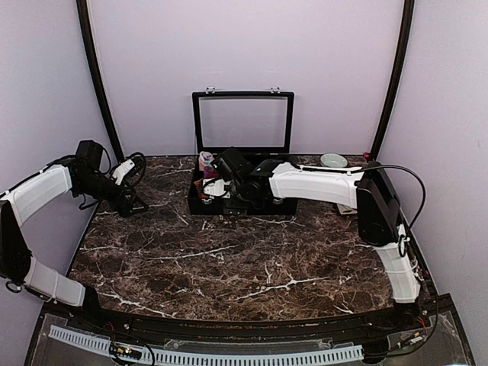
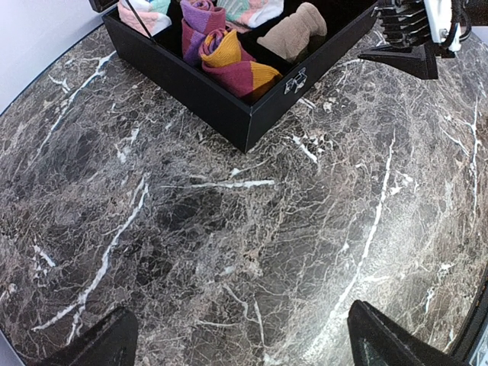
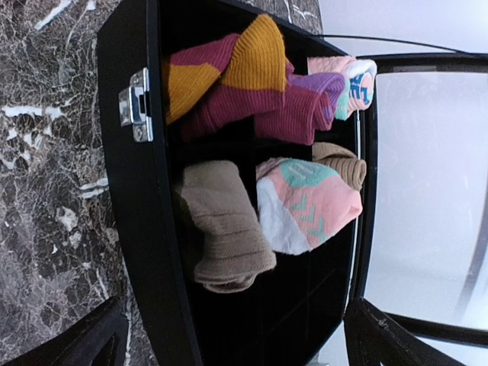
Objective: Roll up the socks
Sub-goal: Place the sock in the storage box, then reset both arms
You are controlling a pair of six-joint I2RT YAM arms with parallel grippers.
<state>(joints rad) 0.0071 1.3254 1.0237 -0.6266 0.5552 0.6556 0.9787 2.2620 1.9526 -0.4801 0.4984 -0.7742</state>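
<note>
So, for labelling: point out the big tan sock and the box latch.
big tan sock [image 3: 225,229]: right wrist view, its ribbed middle.
box latch [image 3: 136,104]: right wrist view, its metal plate.

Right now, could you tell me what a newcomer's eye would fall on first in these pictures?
The black compartment box at the back of the dark marble table stands out, lid raised, holding bright rolled socks: a pink and mint roll beside a tan roll, plus a magenta and orange bundle. The right gripper hangs open directly above it.
</note>
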